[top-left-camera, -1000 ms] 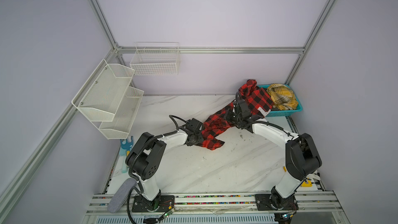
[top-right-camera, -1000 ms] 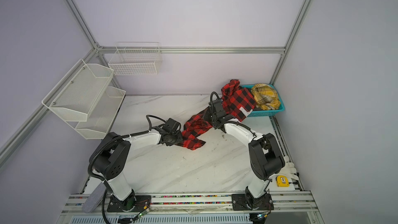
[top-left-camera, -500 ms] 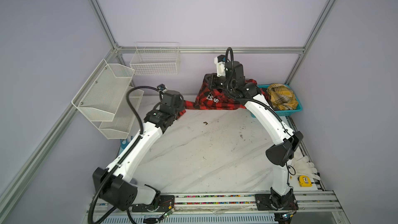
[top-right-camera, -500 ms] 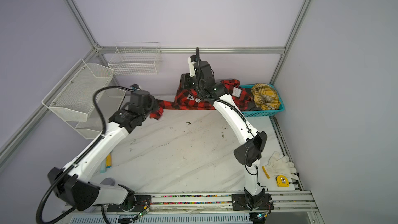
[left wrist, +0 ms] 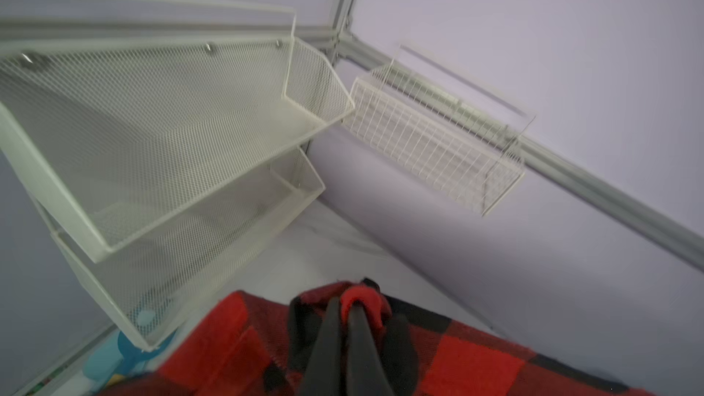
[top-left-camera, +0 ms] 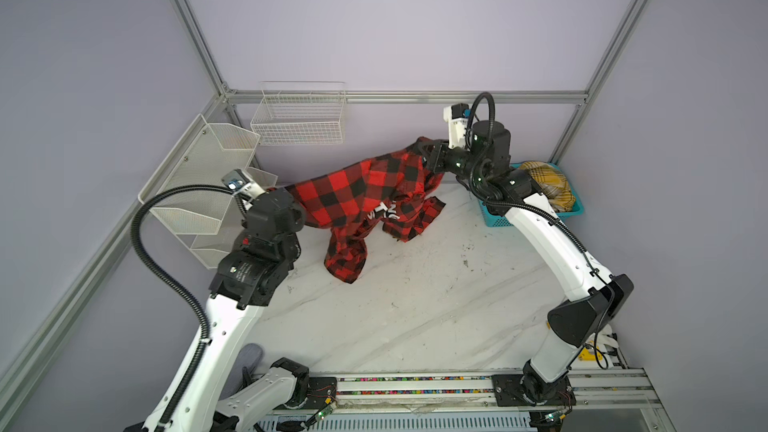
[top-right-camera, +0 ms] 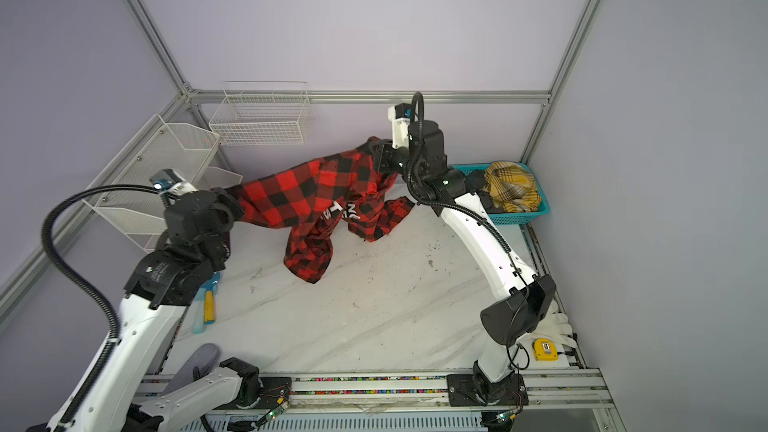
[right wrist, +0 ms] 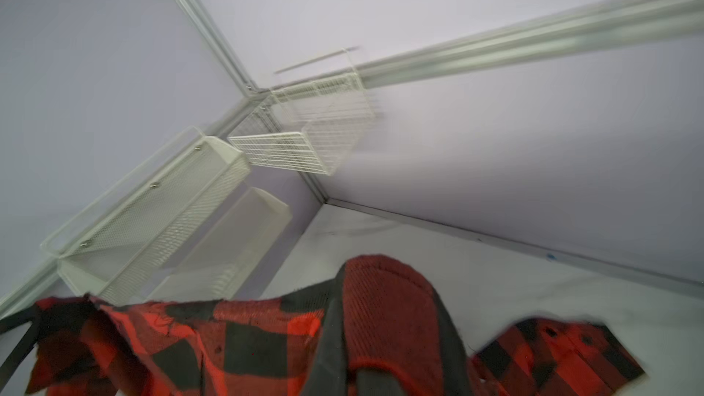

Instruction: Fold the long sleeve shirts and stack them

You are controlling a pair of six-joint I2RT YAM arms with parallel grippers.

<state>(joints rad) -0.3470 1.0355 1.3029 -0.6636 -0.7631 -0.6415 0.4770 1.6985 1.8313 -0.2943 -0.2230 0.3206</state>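
Shirt [top-left-camera: 345, 193] hung between left gripper [left wrist: 350, 306], right gripper [top-left-camera: 430, 157], both clamped

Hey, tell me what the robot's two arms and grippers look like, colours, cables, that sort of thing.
The left arm and right arm have glossy white links between bulky black joint housings. A thick black corrugated cable loops off the left one; a shorter corrugated loop sits at the right wrist. The left gripper and right gripper have slim black tapering fingers.

red shirt [top-left-camera: 345, 193]: red-black check, white letters, stretched aloft from 10 to 1 o'clock, tail drooping | yellow shirt [top-right-camera: 513, 187]: plaid, crumpled in basket [top-right-camera: 519, 216], 2 o'clock | dark shirt [top-right-camera: 475, 179]: bunched beside it
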